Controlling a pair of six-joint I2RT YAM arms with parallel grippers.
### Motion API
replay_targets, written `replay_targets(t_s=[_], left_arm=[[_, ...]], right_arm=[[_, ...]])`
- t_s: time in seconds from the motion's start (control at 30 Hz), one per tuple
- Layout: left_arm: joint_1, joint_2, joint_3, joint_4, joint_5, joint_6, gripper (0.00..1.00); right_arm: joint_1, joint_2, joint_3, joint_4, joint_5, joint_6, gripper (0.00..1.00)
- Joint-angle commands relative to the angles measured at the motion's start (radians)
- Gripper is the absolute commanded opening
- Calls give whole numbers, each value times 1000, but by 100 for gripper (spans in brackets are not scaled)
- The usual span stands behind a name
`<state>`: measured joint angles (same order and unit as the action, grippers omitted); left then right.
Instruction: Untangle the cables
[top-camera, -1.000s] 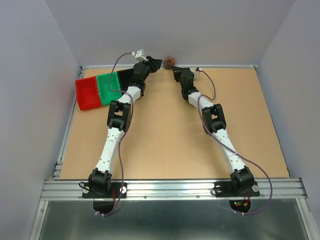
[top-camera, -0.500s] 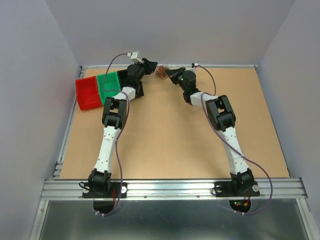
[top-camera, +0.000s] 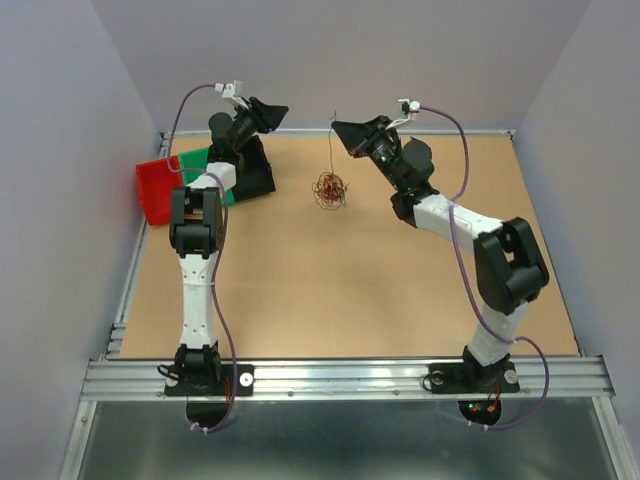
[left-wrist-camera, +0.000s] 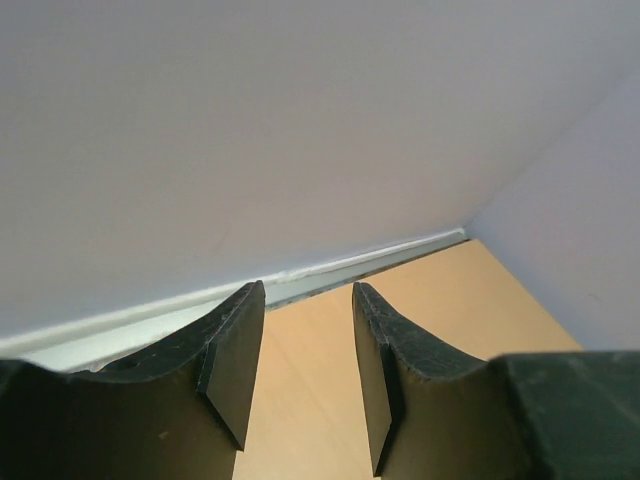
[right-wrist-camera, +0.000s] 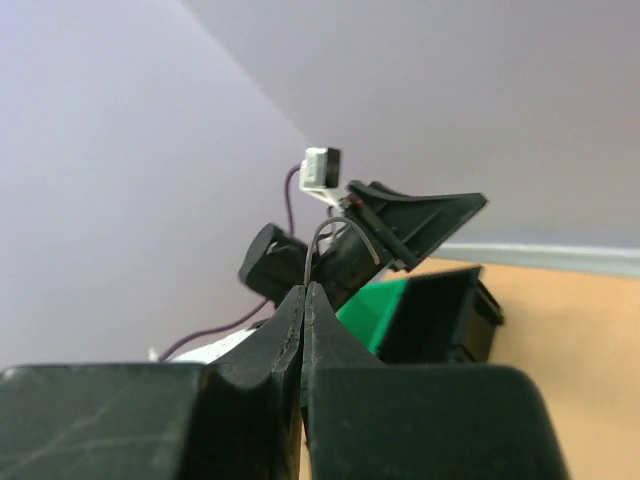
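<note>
The cables (top-camera: 329, 189) sat as a small reddish curly clump at upper centre of the top view, hanging on one dark strand (top-camera: 333, 150) that ran straight up to the right gripper (top-camera: 338, 126). From above I could not tell whether the bottom of the clump touched the table (top-camera: 330, 300) or hung just clear of it. In the right wrist view the jaws were pressed fully together, with a thin grey wire curling out from between their tips, so the whole clump depended on that one pinch.

The left gripper (top-camera: 277, 110), in the upper left of the top view and well apart from the clump, stood about half spread. Its wrist view showed only wall and table between the fingers.

The main risk, as I judged it, was the hair-thin strand sliding out of the shut jaws and dropping everything in a heap. With nothing anchoring the other side, further lifting would likely carry the tangle whole, or cinch its loops tighter. A dangling clump could also swing, which would make the left gripper's reach for a fine wire easy to miss.
</note>
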<state>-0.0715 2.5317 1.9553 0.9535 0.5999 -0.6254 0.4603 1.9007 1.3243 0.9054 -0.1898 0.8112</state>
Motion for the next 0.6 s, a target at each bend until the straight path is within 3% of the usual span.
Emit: replay_targets(t_s=[0.0, 0.1, 0.27, 0.37, 0.47, 0.5, 0.53, 0.57], left_arm=[[-36, -241, -48, 123, 164, 61, 52], [-33, -332, -53, 59, 201, 116, 52], [-24, -545, -53, -325, 186, 359, 53], [-1, -675, -96, -571, 94, 524, 53], [9, -807, -200, -763, -102, 708, 53], [9, -841, -284, -789, -229, 749, 53], [10, -905, -332, -821, -286, 780, 53], [10, -936, -382, -829, -352, 850, 53]], right_arm=[[60, -225, -106, 80, -82, -194, 1], [81, -351, -53, -97, -126, -237, 1], [106, -471, 48, -374, -143, -277, 1], [107, -531, 20, -451, -143, -277, 1], [106, -580, -106, -546, -105, -271, 1], [106, -584, -140, -591, -82, -271, 1], [106, -583, -172, -693, -18, -276, 13], [107, -580, -257, -727, 12, -285, 41]])
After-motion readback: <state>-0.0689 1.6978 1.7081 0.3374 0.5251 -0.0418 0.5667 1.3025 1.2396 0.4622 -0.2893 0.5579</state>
